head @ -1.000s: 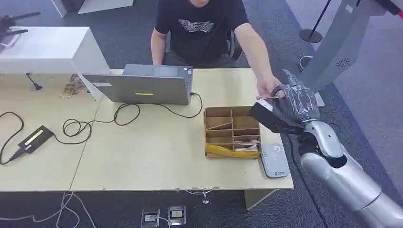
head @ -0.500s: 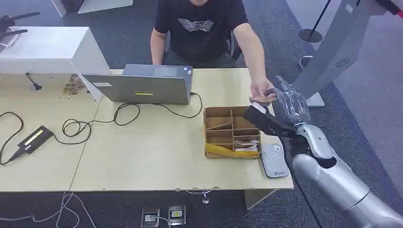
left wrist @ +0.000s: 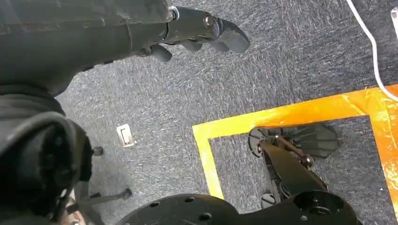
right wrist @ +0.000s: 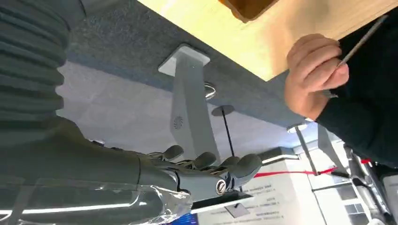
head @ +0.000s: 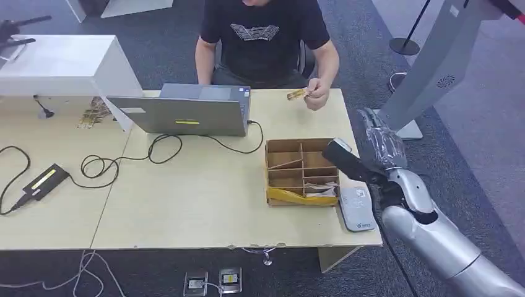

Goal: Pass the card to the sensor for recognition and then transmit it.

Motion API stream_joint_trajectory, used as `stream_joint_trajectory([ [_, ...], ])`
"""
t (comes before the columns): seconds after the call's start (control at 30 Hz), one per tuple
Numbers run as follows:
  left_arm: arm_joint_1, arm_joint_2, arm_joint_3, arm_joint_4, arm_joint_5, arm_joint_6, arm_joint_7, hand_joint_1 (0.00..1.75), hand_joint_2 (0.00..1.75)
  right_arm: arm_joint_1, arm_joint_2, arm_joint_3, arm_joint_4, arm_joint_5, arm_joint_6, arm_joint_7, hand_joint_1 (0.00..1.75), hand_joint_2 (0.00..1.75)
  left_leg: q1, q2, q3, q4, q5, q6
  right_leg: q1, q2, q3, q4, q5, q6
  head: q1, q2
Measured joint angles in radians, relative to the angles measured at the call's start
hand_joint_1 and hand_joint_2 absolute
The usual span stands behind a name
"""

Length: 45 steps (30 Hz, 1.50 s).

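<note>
table [head: 204, 198]: matt pale wood | organizer [head: 302, 171]: brown cardboard | floor [left wrist: 291, 70]: rough carpet

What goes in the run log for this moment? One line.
card: in person's hand | right hand: empty, fingers apart, beside box | left hand: hanging over floor

— What sort of place are we looking at here?

— An office: grey carpet [head: 470, 117] is running under a pale wooden desk [head: 204, 192], and a person [head: 263, 37] is sitting behind it on a chair.

— What else is giving it away?

— A laptop [head: 186, 111] is standing on the desk with cables trailing from it, and a white kiosk stand [head: 433, 68] is rising just off the desk's right end.
</note>
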<state>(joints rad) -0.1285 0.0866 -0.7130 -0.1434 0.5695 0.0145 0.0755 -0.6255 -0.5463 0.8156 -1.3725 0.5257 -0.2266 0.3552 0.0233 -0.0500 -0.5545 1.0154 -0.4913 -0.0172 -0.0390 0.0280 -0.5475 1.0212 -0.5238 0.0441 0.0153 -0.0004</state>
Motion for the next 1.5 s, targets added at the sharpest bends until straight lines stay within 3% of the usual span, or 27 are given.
stream_joint_trajectory([
  [0.27, 0.0, 0.0, -0.002, 0.0, 0.011, 0.0, 0.0, 0.0, 0.0, 0.002, -0.004, 0.001, 0.012, 0.005, -0.007, 0.001, 0.0, 1.75, 0.0, 0.0, 0.0, 0.0, 0.0, 0.0, 0.0, 0.0, 0.0, 0.0, 0.0, 0.0, 0.0, 0.0],
  [0.73, 0.006, 0.002, -0.003, 0.0, 0.045, 0.0, -0.001, 0.0, 0.0, 0.021, -0.076, 0.022, -0.085, 0.042, 0.105, 0.089, 0.0, 1.75, 0.0, 0.0, 0.0, 0.0, 0.0, 0.0, 0.0, 0.001, 0.0, 0.0, 0.0, 0.0, 0.0, 0.0],
  [1.03, 0.012, 0.014, 0.019, 0.001, 0.083, 0.0, -0.091, 0.0, 0.0, 0.043, -0.108, 0.043, -0.118, 0.055, 0.103, 0.088, 0.0, 1.75, 0.0, 0.0, 0.0, 0.0, 0.0, 0.0, 0.0, 0.0, 0.0, 0.0, 0.0, 0.0, 0.0, 0.0],
  [1.5, 0.014, 0.041, 0.072, 0.029, 0.05, 0.0, -0.078, 0.0, 0.0, 0.136, -0.184, 0.043, -0.214, 0.05, 0.101, 0.105, 0.0, 1.75, 0.0, 0.0, 0.0, 0.0, 0.0, 0.0, 0.0, 0.0, 0.0, 0.0, 0.0, 0.0, 0.0, 0.0],
])
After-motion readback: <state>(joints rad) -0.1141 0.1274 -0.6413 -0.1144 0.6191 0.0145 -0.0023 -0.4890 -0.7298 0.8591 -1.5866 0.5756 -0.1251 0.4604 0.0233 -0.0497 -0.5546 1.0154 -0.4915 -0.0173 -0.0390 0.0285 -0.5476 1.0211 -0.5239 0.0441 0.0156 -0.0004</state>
